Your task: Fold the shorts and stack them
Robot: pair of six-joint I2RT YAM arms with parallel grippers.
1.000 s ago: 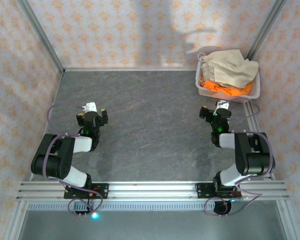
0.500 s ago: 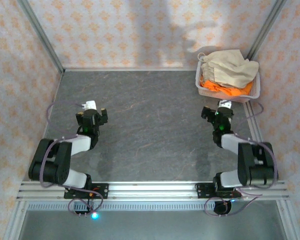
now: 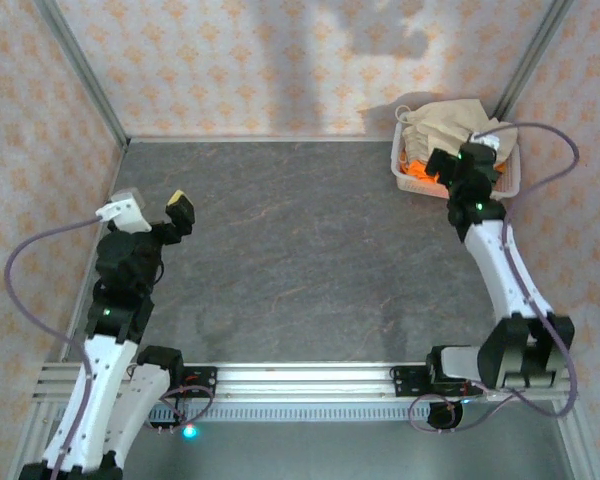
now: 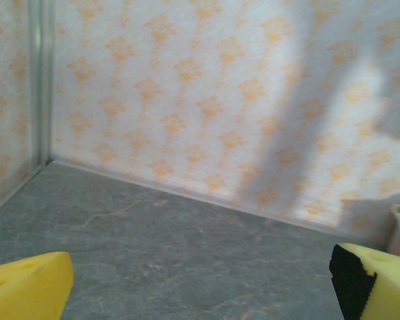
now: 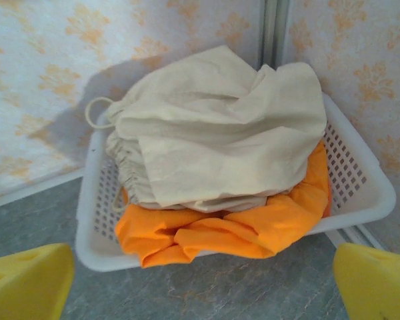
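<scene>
Shorts all in basket, none folded | R gripper now extended over basket, jaws apart, empty | L gripper raised, apart | next: grab beige pair

Black-jointed, white-linked left arm and right arm trail purple cables; left tool wears yellow pads (black-backed).

From here the grey table lies open across its whole middle, hemmed by papered walls on three sides, with the white basket heaped with shorts blocking the far right corner.
</scene>
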